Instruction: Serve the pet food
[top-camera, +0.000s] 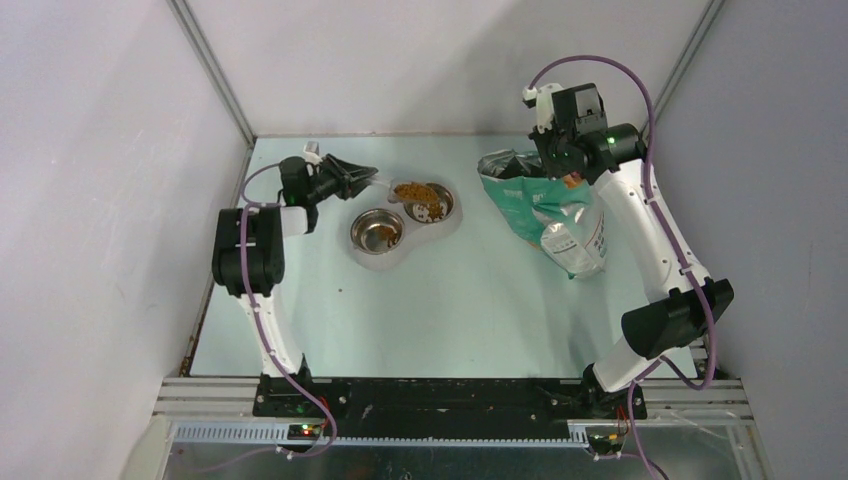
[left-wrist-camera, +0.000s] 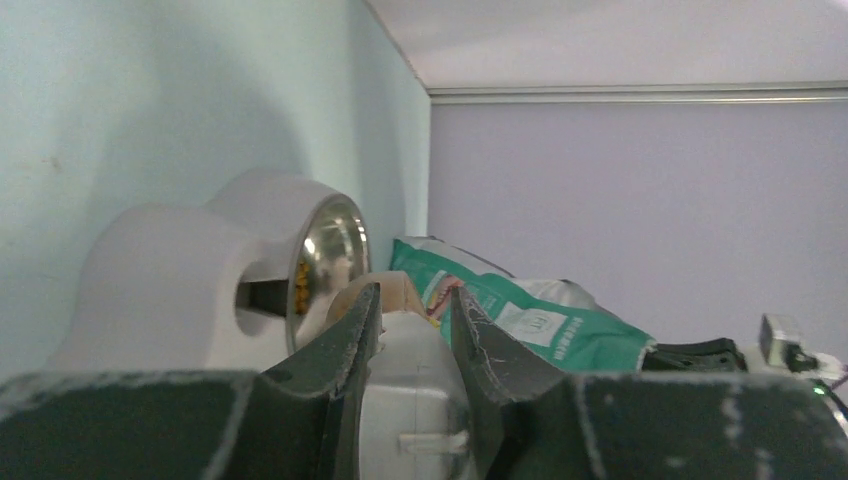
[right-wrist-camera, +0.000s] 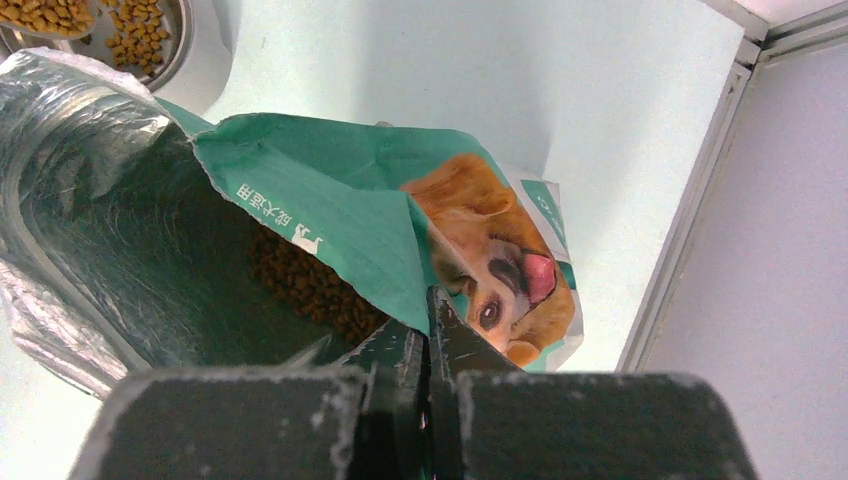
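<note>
Left gripper (top-camera: 368, 180) clamps clear scoop (top-camera: 388, 187); steel bowl (top-camera: 447, 206) with kibble (top-camera: 415, 190) at its 3 o'clock. I want slow wrist roll, aim at bowl centre. Right gripper (right-wrist-camera: 428, 320) pinches bag (right-wrist-camera: 330, 200) rim.

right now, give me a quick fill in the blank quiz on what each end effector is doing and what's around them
1. The right end effector is shut on the rim of the ___.
2. The left end effector grips a clear plastic ___.
3. The animal printed next to the right end effector is a ___.
4. The steel bowl farther from the arm bases holds more ___ than the nearer one.

Missing words: bag; scoop; dog; pet food.
</note>
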